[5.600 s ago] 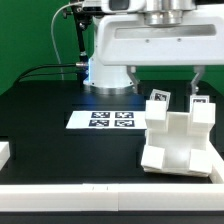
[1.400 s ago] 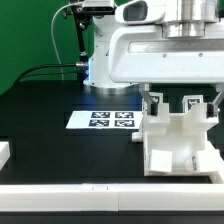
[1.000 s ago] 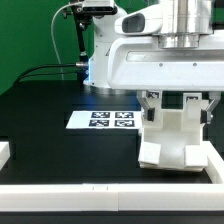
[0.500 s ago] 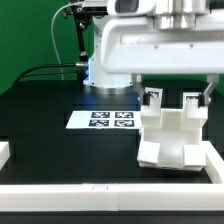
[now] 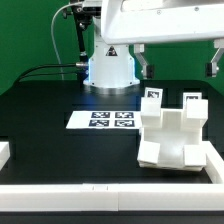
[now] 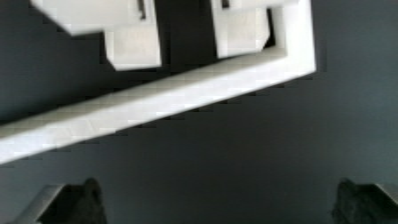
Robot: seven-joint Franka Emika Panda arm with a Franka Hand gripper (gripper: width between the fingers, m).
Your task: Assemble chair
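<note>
1. In the exterior view I see the chair [image 5: 177, 137], a chunky white assembly, standing on the black worktop [image 5: 60, 140] on that view's right side, close to the front white border.
2. Two square black-and-white tags [image 5: 155, 97] sit on the upper posts of the chair and face the camera.
3. My claw [image 5: 180, 63] hangs above the chair with its two dark fingers [image 5: 146, 65] wide apart. It holds nothing and it does not touch the chair.
4. The marker board [image 5: 103, 120] lies flat on the worktop on the exterior view's left of the chair, in front of the round arm base [image 5: 110, 70]. There is no visible gap between it and the chair.
5. In the wrist view the two fingertips [image 6: 75, 201] appear far from each other, and white chair pieces [image 6: 196, 80] lie below them on the dark surface.
</note>
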